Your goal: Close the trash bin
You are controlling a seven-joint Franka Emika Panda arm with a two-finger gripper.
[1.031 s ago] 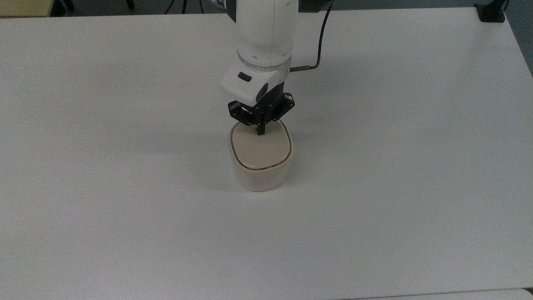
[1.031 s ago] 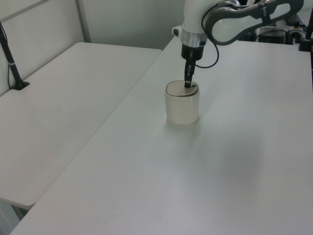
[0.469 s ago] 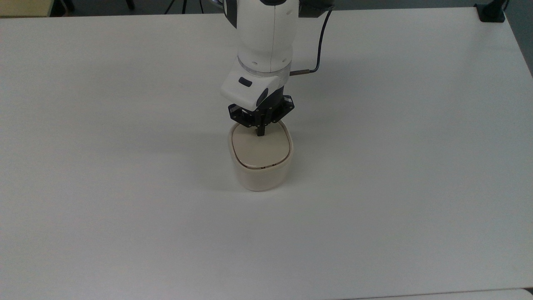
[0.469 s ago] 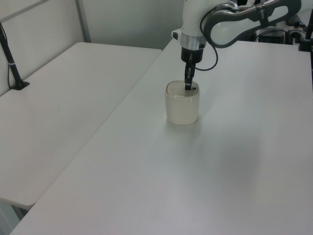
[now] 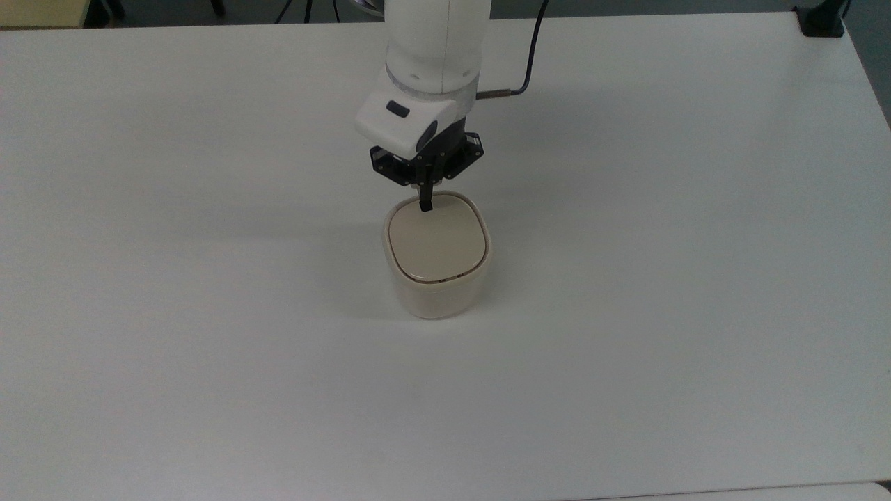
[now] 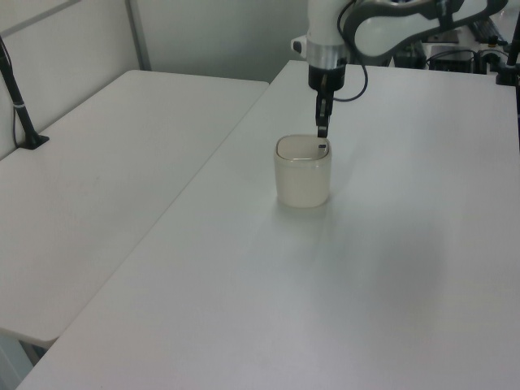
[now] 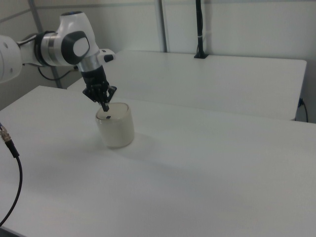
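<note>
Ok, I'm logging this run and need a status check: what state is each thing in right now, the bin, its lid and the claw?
trash bin: upright on the table, apart from the claw.
lid: down flat, flush with the rim, closed.
claw: shut, empty, just above the lid's far edge in the top view.

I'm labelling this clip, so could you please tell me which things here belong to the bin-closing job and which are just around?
Part of the job:
- trash bin, lid down
- gripper, fingers together

Just around:
- table
- neighbouring table
- black cable
</note>
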